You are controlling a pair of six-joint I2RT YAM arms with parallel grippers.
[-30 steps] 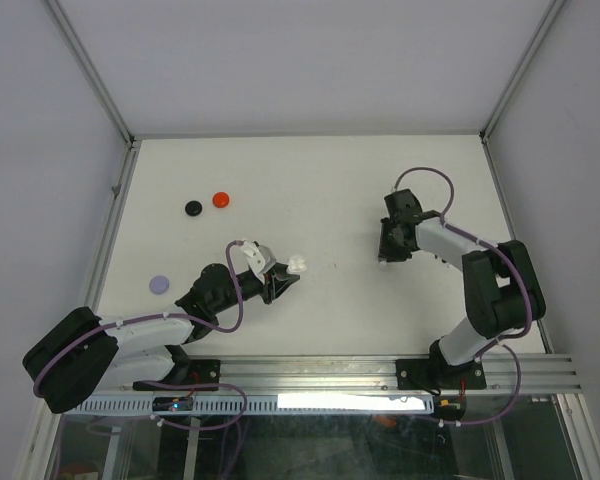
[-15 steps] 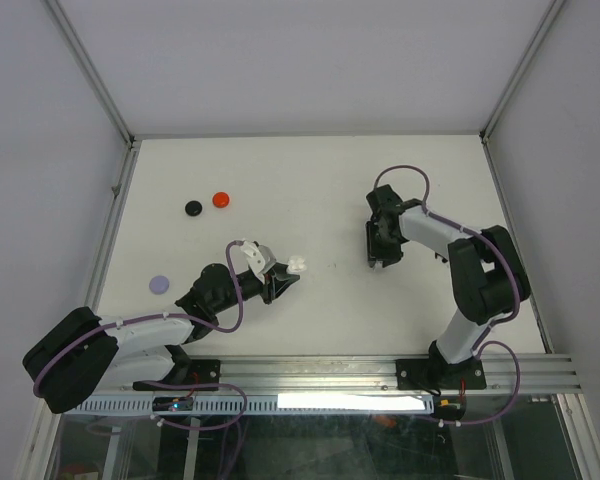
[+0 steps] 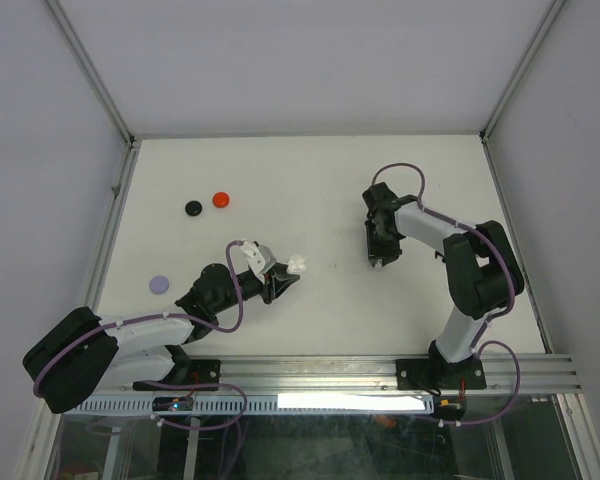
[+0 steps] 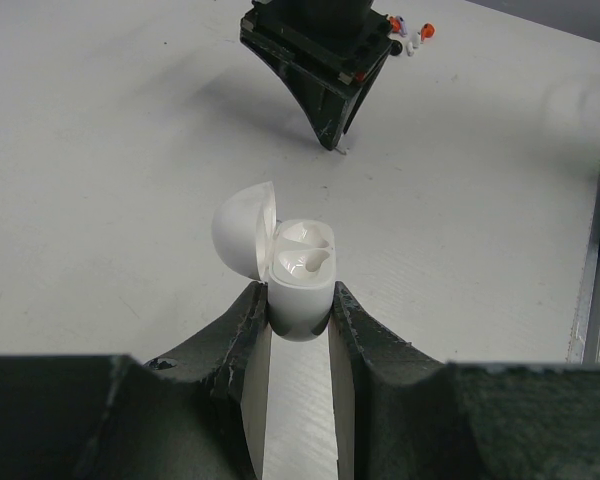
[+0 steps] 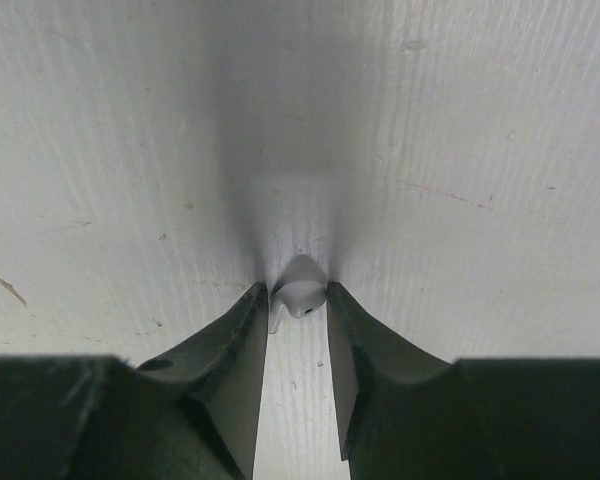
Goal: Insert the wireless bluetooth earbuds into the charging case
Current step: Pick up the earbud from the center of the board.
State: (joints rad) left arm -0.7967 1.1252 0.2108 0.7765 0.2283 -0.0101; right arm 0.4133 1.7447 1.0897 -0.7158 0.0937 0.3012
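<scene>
Nearest me, the left gripper [image 4: 300,305] was pressed tight on the charging case [image 4: 302,275]. It held the case upright with the lid [image 4: 240,230] swung open, so the wells faced up, ready to be filled. Both wells seemed empty. Farther across the table [image 3: 310,180], the right gripper [image 5: 298,300] pointed straight down, its fingers pinching the loose earbud [image 5: 302,290] at the tabletop, evidently to carry it over.
</scene>
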